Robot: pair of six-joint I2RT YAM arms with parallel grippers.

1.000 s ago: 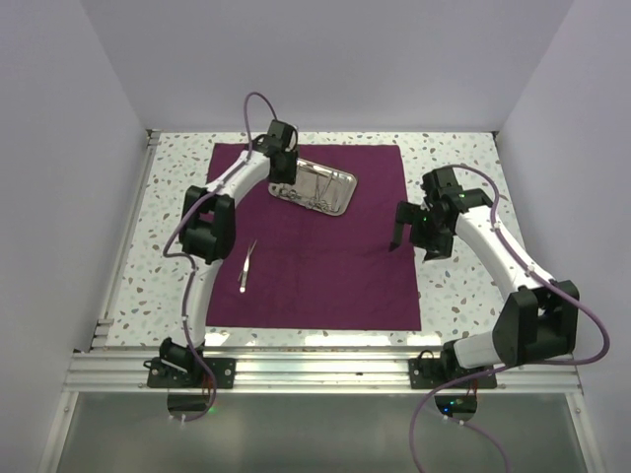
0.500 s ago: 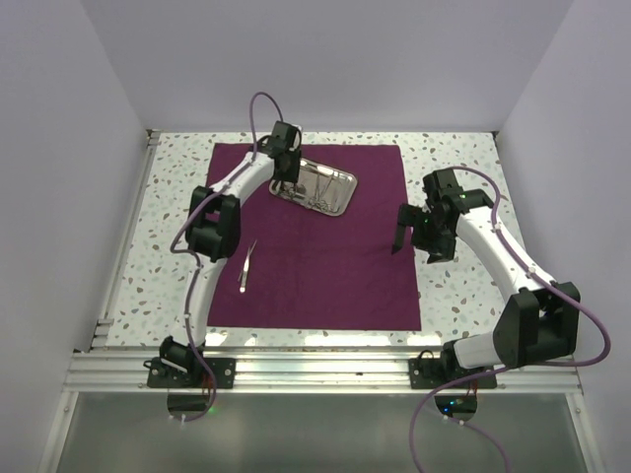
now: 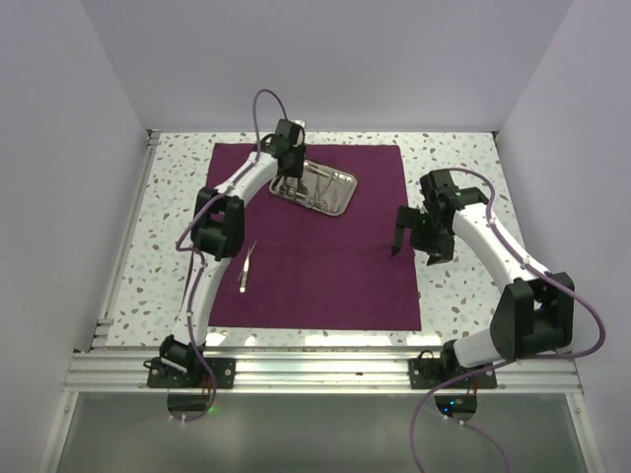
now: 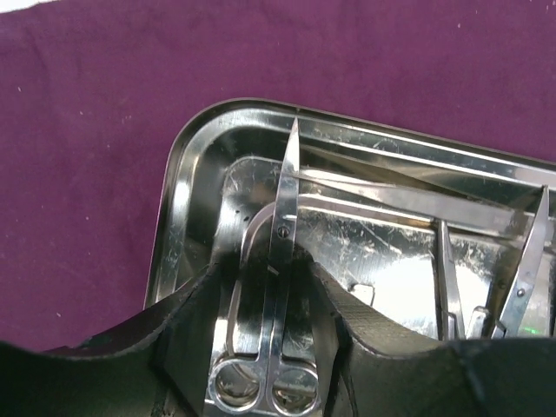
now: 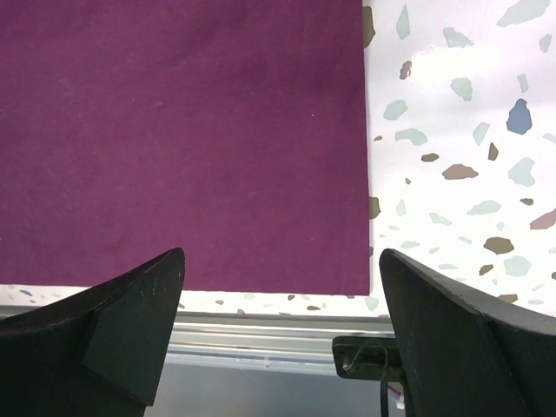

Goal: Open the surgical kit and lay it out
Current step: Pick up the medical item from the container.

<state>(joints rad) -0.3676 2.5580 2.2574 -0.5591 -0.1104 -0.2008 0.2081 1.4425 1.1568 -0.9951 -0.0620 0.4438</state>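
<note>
The plum cloth [image 3: 325, 266] lies spread flat on the table. On its far part sits the steel tray [image 3: 343, 200], whose rim [image 4: 187, 174] shows in the left wrist view. My left gripper [image 3: 287, 183] hangs over the tray's left end. Its fingers [image 4: 195, 321] stand on either side of the shanks of a pair of scissors [image 4: 282, 217], whose tip points at the far rim. More slim tools [image 4: 447, 261] lie in the tray's right part. One pair of tweezers [image 3: 245, 266] rests on the cloth at the left. My right gripper [image 3: 397, 241] hovers open over the cloth's right edge [image 5: 365, 174], holding nothing.
The speckled tabletop [image 3: 454, 168] shows around the cloth. A metal rail [image 3: 315, 370] runs along the near edge, with both arm bases on it. White walls close in the left, right and far sides.
My left gripper has shifted slightly right and farther back over the tray's left end. The right arm has barely moved; the tweezers and cloth have not moved.
</note>
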